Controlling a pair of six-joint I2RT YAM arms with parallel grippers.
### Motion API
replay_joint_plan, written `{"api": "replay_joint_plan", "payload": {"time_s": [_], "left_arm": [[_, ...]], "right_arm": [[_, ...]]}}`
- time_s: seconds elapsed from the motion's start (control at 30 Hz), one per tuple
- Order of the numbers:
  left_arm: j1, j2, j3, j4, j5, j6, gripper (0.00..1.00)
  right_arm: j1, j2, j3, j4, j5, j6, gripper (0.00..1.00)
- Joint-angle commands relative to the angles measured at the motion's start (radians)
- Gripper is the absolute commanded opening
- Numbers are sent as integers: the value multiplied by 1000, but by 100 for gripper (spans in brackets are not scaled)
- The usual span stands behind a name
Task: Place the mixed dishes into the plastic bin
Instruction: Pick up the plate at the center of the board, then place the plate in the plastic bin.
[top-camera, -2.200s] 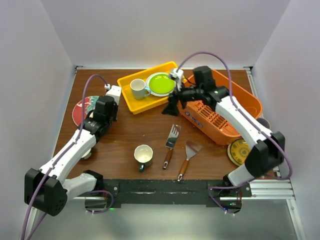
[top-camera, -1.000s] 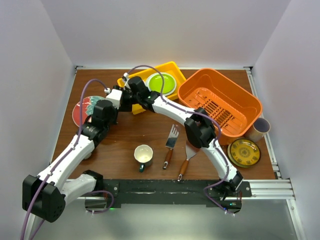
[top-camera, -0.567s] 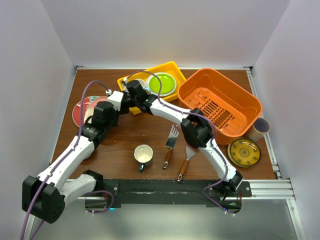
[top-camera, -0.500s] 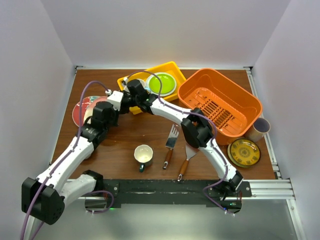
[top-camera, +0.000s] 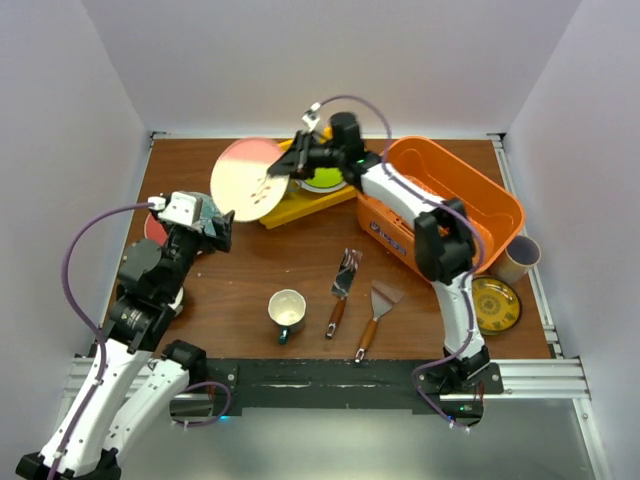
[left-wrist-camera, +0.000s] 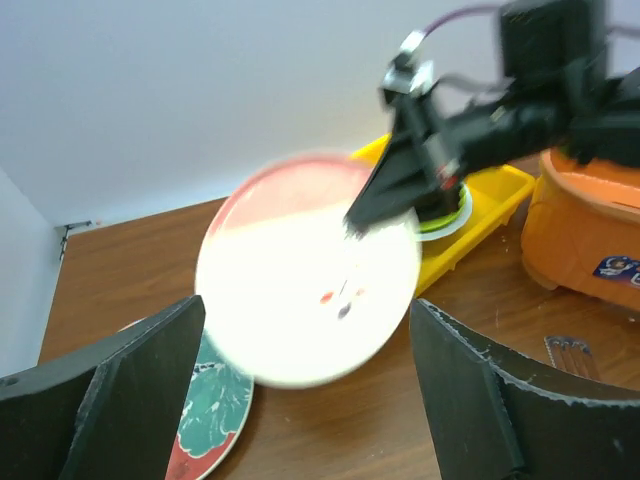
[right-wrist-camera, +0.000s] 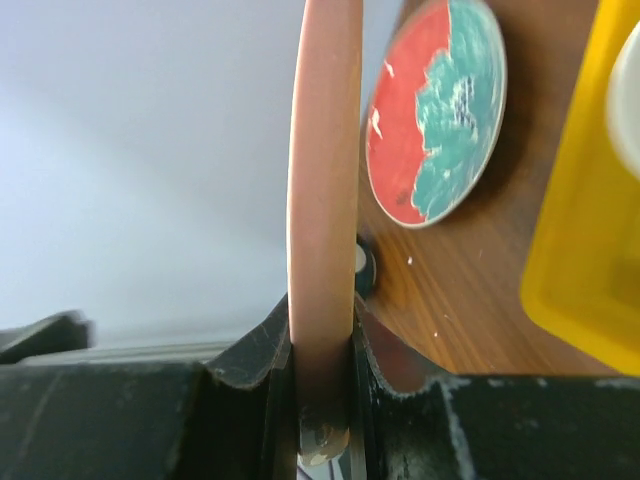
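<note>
My right gripper (top-camera: 287, 163) is shut on the rim of a cream plate with a pink edge (top-camera: 250, 180), holding it tilted in the air above the table's back left. From the right wrist, the plate's rim (right-wrist-camera: 325, 200) shows edge-on, clamped between the jaws of the right gripper (right-wrist-camera: 322, 390). My left gripper (left-wrist-camera: 300, 400) is open and empty, short of the plate (left-wrist-camera: 305, 270). The orange plastic bin (top-camera: 440, 210) stands at the back right. A red and teal plate (top-camera: 155, 225) lies at the left, a white mug (top-camera: 287, 312) near the front.
A yellow tray (top-camera: 300, 205) at the back holds a lime green plate (top-camera: 325, 180). Two wooden-handled spatulas (top-camera: 343, 290) (top-camera: 375, 315) lie in front of the bin. A yellow patterned plate (top-camera: 497, 303) and a beige cup (top-camera: 517, 258) sit at the right edge.
The right gripper shut on the cream plate and carried it toward the back. The left gripper opened, let go of it and moved up.
</note>
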Motion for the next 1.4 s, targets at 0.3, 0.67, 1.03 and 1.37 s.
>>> {"api": "replay_joint_plan", "payload": {"time_s": [0.3, 0.67, 1.03, 1.37], "left_arm": [[2, -75, -133, 61, -9, 9, 91], [2, -91, -145, 58, -26, 3, 93], [2, -97, -156, 65, -13, 0, 96], [2, -98, -161, 68, -3, -2, 97]], "right_arm": [[-283, -566, -346, 191, -357, -135, 0], [-543, -780, -581, 51, -451, -331, 0], [-728, -858, -723, 88, -454, -373, 0], [-791, -879, -774, 130, -449, -358, 0]]}}
